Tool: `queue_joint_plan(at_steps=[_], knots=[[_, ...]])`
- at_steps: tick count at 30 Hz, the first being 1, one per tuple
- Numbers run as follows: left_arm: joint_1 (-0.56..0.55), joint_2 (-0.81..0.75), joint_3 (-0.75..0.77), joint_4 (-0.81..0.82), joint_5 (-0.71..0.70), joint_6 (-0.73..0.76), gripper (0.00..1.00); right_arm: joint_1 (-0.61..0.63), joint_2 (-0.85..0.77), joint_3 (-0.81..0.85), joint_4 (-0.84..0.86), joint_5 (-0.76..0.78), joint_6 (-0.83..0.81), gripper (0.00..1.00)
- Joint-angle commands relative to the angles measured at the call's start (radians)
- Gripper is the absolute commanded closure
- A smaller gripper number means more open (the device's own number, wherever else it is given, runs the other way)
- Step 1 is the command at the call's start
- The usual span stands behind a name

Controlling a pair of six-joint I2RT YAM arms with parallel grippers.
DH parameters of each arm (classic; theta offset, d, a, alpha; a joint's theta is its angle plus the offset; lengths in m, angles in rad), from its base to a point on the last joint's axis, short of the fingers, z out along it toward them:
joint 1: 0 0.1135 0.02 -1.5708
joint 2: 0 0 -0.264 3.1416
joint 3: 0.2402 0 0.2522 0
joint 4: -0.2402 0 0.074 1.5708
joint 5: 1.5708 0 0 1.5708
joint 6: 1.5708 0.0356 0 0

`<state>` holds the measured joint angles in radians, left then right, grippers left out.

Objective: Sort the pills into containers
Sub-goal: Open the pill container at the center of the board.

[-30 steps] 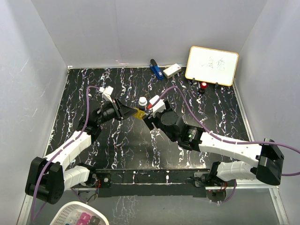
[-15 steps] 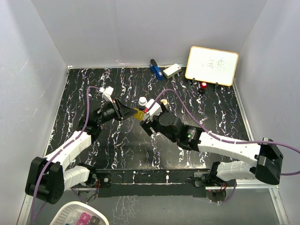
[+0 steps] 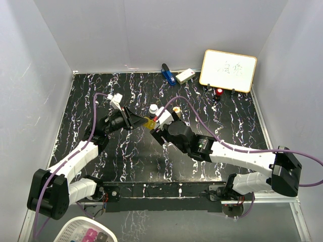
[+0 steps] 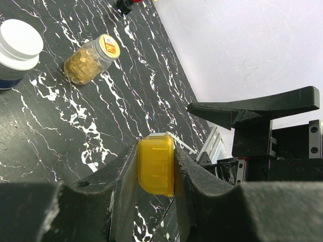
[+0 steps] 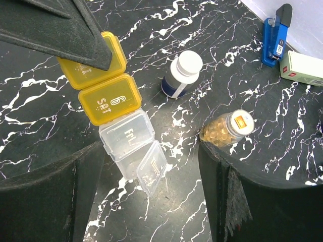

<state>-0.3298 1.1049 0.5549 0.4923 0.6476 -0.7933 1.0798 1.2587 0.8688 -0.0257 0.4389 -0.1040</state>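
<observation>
Left gripper is pinched tight on one end of the small oblong pill box, near the middle of the black marbled table. The left wrist view shows a finger pressed flat on each side of the yellow end. The box sticks out to the right from the jaws. The right wrist view shows its sections in a row: two yellow-gold ones, the second marked SAT, then a clear one marked FRI, then a clear one with its lid flipped open (that lid's lettering is too faint to read). Just behind the box stands the dark bottle with white round cap, upright, touching nothing. Right gripper hovers just beside the box's free end, its fingers spread wide and gripping nothing. The golden-amber bottle sits right of the dark bottle, near it but apart, with an orange label on its cap. Along the back edge lie a blue object and a white rectangular block, side by side. A whiteboard leans in the far right corner.
</observation>
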Motion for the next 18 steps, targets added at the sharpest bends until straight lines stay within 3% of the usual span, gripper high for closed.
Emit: queue_joint_plan(at_steps=[1, 18], knots=[[-0.003, -0.031, 0.013, 0.004, 0.032, -0.011, 1.0, 0.006, -0.033, 0.018, 0.062, 0.042, -0.005, 0.28], [-0.003, -0.034, 0.005, 0.037, 0.102, -0.032, 1.0, 0.006, -0.052, -0.008, 0.136, 0.107, -0.018, 0.54]])
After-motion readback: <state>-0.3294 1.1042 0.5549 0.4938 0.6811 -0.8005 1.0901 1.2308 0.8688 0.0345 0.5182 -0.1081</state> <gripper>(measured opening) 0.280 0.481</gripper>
